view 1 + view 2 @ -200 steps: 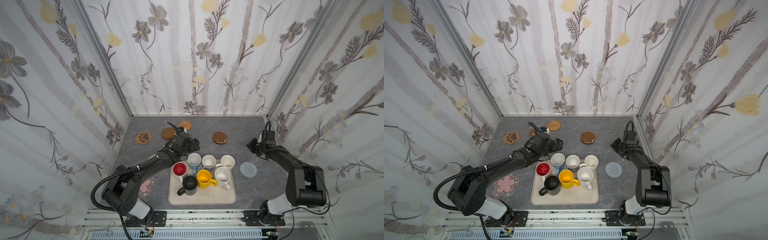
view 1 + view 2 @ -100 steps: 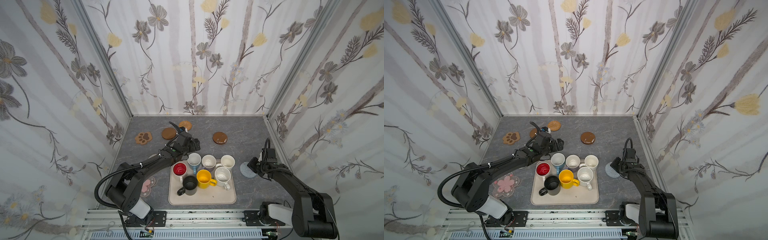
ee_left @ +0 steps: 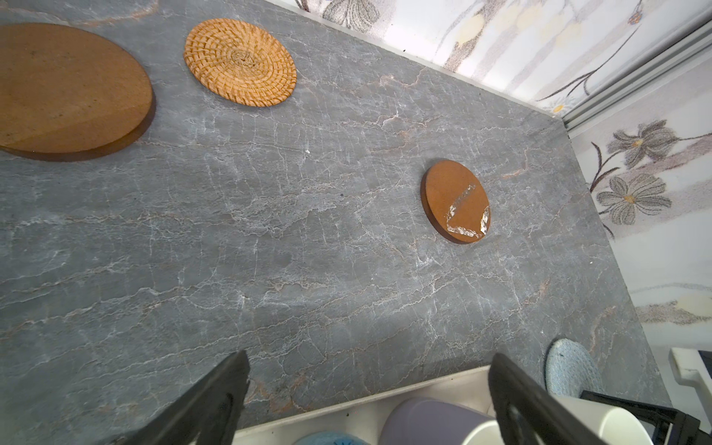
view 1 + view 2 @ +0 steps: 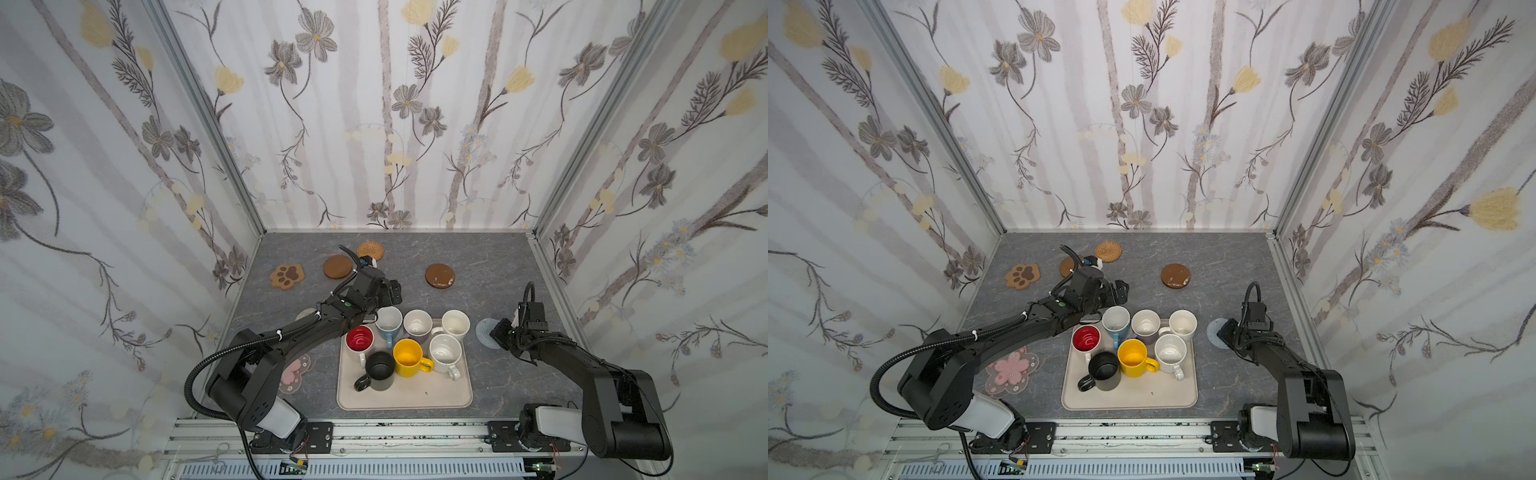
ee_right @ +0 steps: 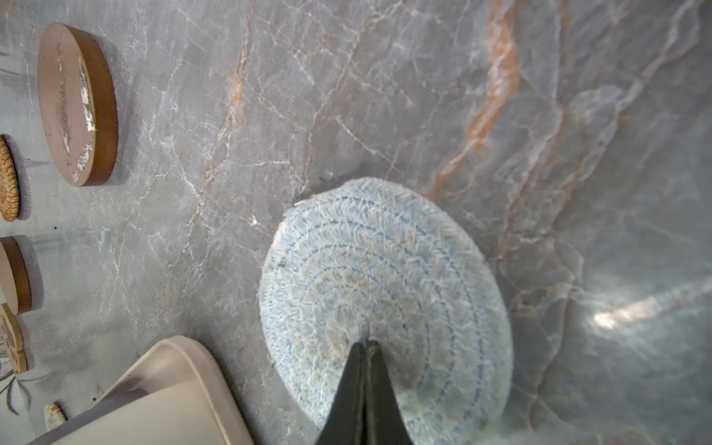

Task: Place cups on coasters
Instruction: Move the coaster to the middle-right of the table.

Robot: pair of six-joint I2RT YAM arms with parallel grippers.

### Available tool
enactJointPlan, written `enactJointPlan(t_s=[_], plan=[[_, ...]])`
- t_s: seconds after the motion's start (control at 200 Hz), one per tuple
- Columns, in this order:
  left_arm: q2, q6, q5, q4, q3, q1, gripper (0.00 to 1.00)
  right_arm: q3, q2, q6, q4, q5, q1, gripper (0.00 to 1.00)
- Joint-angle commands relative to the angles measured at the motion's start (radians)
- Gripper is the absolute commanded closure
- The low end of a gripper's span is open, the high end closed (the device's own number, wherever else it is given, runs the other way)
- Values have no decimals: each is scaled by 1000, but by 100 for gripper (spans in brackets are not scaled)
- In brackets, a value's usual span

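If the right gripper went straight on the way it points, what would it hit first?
The bluish knitted coaster: the shut right gripper points straight onto it, perhaps already touching; depth is unclear.

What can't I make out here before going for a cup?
Whitish woven coaster: in a top view, only a sliver shows beside the left arm.
Grey knitted coaster: whether the shut right claw touches it, right wrist view cannot settle.
Lavender mug: left wrist view, cut off by the bottom edge.
Pink blossom coaster: a top view, partly under left arm.
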Motion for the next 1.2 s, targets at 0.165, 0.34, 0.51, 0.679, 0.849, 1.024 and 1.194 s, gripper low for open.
enactJointPlan(t_s=[0.165,0.34,0.51,0.679,0.849,1.024,1.194], plan=[[-28,18,-37,19,-6,1,0,152,183,2,2,42,-8,100],[-27,26,-51,18,-12,15,0,297,300,-37,-20,62,-12,100],[-17,26,-44,17,-5,32,0,453,401,-73,-85,89,-23,100],[9,21,-24,17,13,52,0,630,508,-105,-148,98,-31,100],[33,17,-6,13,31,68,0,774,616,-115,-204,63,-42,100],[53,31,-17,2,83,70,0,791,554,-119,-226,79,-43,100],[114,41,-10,-3,158,76,0,673,460,-98,-189,39,-40,100]])
